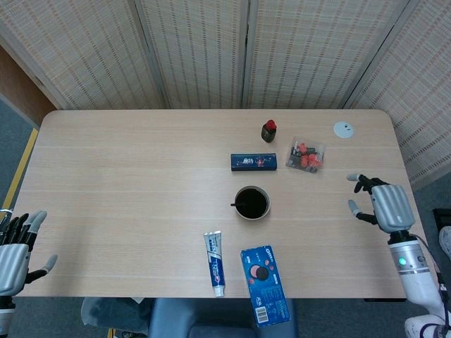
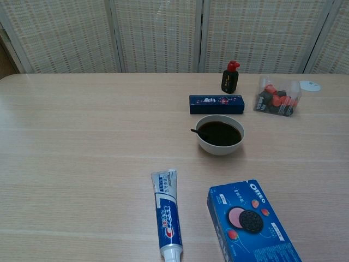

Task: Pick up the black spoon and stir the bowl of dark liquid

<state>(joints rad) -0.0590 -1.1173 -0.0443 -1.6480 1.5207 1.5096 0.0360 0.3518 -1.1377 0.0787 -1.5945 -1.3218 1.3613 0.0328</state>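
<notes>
A white bowl of dark liquid stands near the middle of the table. The black spoon lies in it, its handle end poking over the left rim. My right hand hovers open by the table's right edge, far from the bowl, fingers spread, holding nothing. My left hand hangs open off the table's front left corner. Neither hand shows in the chest view.
A toothpaste tube and a blue Oreo box lie in front of the bowl. Behind it are a dark blue flat box, a small red-capped bottle, a bag of red pieces and a white disc.
</notes>
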